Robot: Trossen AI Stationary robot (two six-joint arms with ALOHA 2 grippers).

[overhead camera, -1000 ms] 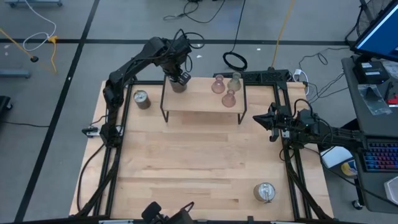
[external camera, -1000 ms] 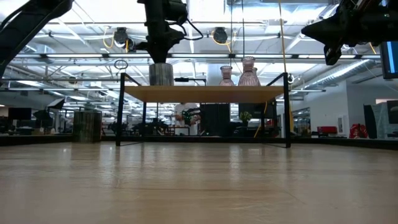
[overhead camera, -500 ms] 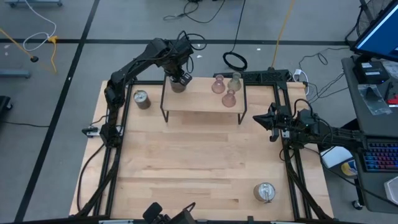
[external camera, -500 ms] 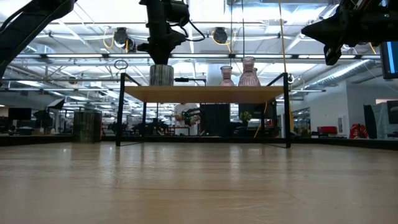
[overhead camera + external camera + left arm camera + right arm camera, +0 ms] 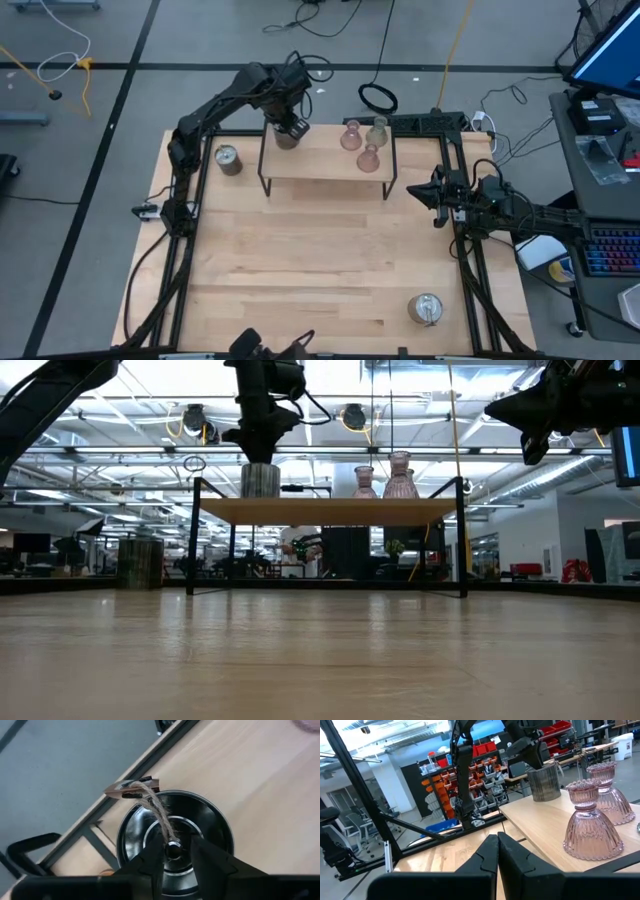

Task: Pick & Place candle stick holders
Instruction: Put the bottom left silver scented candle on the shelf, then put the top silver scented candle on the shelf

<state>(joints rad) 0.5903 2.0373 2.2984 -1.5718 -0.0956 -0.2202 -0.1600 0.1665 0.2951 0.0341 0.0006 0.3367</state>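
Note:
A small raised wooden shelf (image 5: pixel 320 168) stands at the table's far side. A dark round metal candle stick holder (image 5: pixel 175 827) sits at its left end on its base, with a twine and tag on it. My left gripper (image 5: pixel 176 857) points down over it, open. Its fingers stand on either side of the holder's centre socket (image 5: pixel 173 851). Three glassy holders (image 5: pixel 351 137) (image 5: pixel 377 130) (image 5: pixel 369 157), two pink and one pale green, stand on the shelf's right half. Two more metal holders rest on the table, one left of the shelf (image 5: pixel 228 159), one near the front right (image 5: pixel 426 308). My right gripper (image 5: pixel 415 192) waits shut at the table's right edge.
The shelf's thin black legs (image 5: pixel 196 535) stand on the table. A black frame rail (image 5: pixel 470 270) runs along the table's sides. The wide wooden area (image 5: pixel 310 260) in front of the shelf holds nothing but the front-right holder.
In the low view my left gripper's fingers stand a little wider apart above the metal holder than a second ago. The holder has stayed where it sits on the shelf.

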